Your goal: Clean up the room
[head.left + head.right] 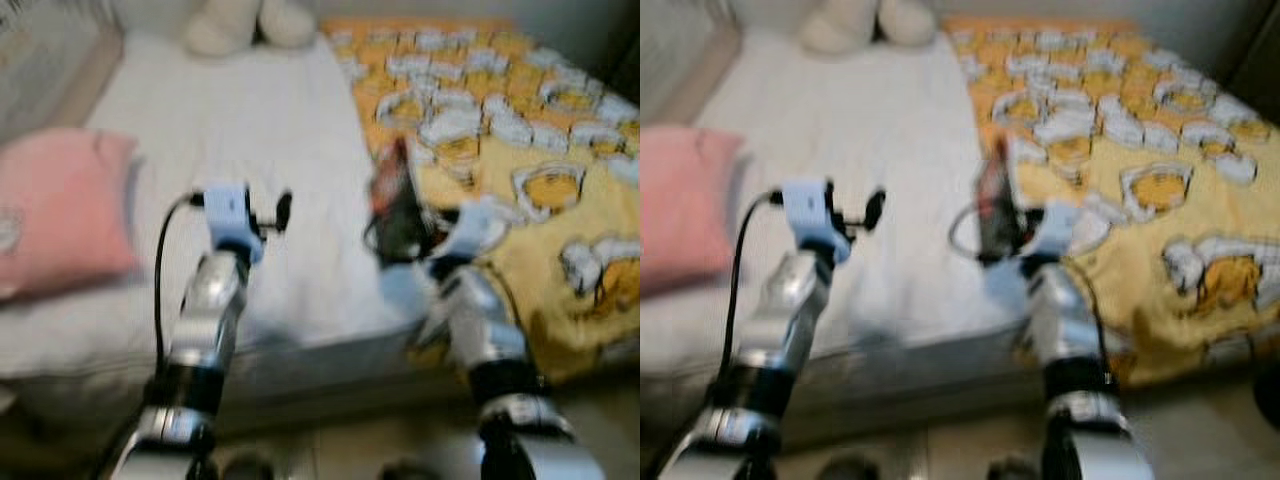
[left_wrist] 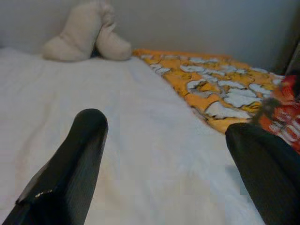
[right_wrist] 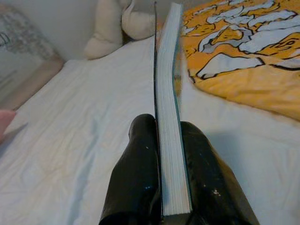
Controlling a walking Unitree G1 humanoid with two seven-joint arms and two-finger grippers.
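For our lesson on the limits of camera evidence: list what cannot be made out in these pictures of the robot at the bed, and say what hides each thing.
- Book cover: the right wrist view shows it edge-on, clamped in the right gripper; the eye views are too blurred to read it.
- Pink pillow: cut by the left edge of the eye views.
- Cream plush toy: its upper part is cut off by the top edge of the pictures.
- Floor by the bed: blurred, partly behind the arms.
- Left gripper: open, holding nothing.

no legible text, print on book (image 1: pixel 398 205) cover too blurred to read
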